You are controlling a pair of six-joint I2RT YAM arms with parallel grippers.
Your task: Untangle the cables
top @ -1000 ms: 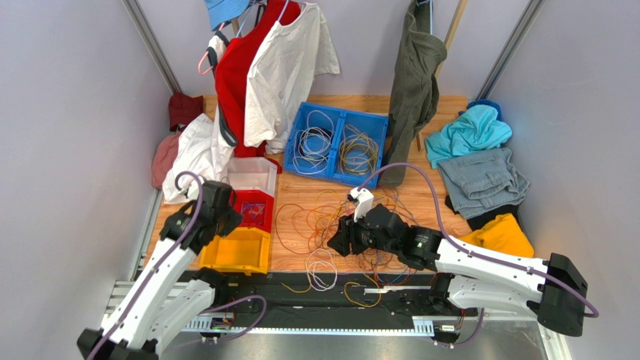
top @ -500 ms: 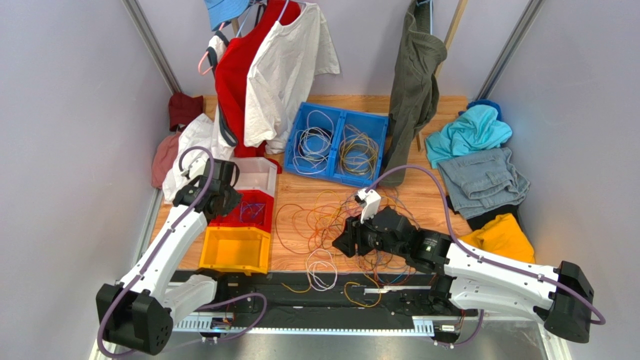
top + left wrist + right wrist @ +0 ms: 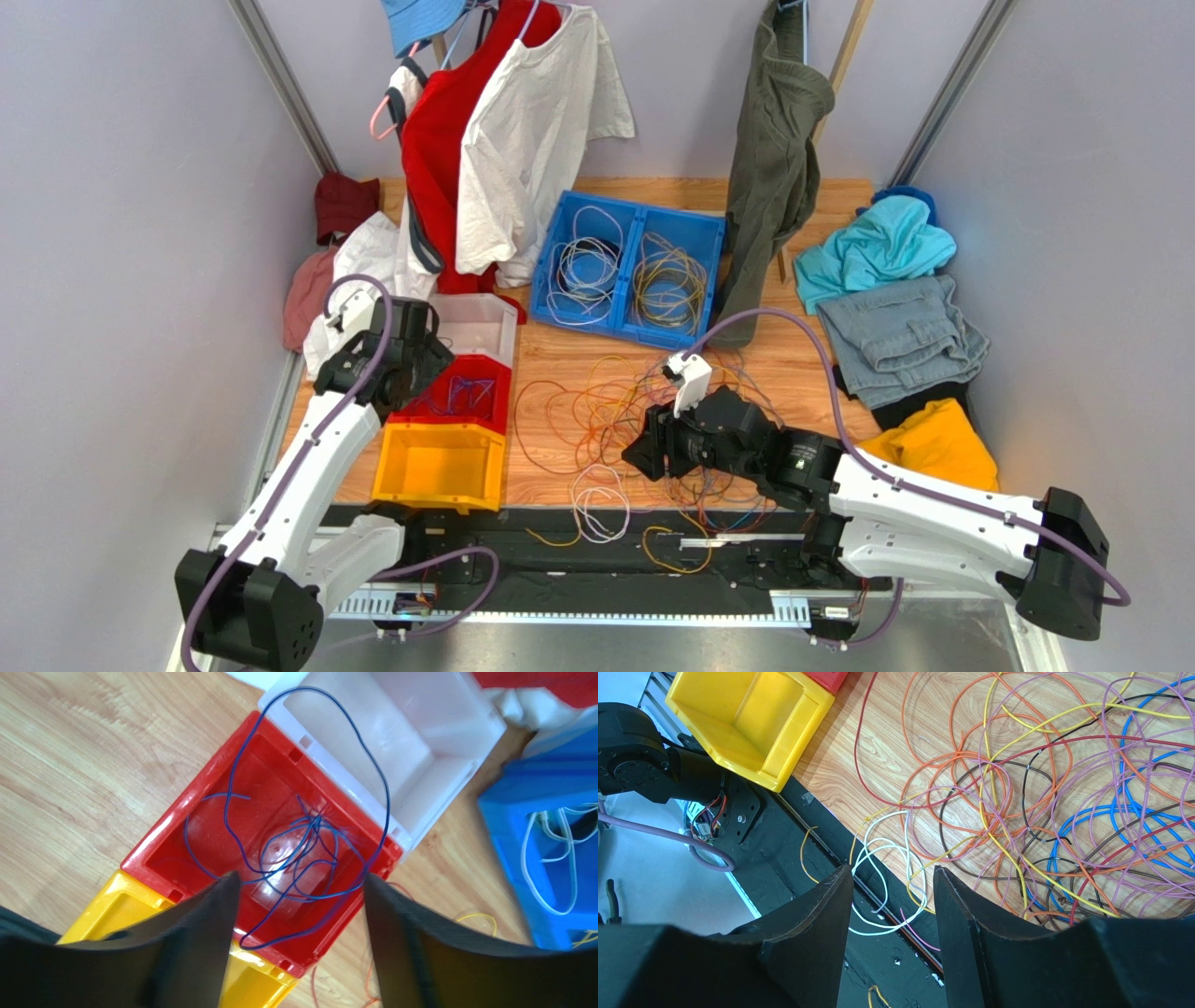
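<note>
The cables lie in a loose tangle of orange, yellow, purple, blue and red strands on the wooden table. My right gripper hovers over the tangle's near left side. In the right wrist view the right gripper is open and empty above a white cable at the table's front edge. My left gripper hangs open over the red bin. A blue cable lies loose in that bin, one loop reaching over the white bin.
A yellow bin sits in front of the red bin. A blue crate at the back holds white and yellow cables. Clothes hang at the back and lie piled at both sides. A black rail runs along the front edge.
My left gripper has opened and let the blue cable drop into the red bin, after moving back over it. The right arm shifted slightly to the right and then stayed put.
</note>
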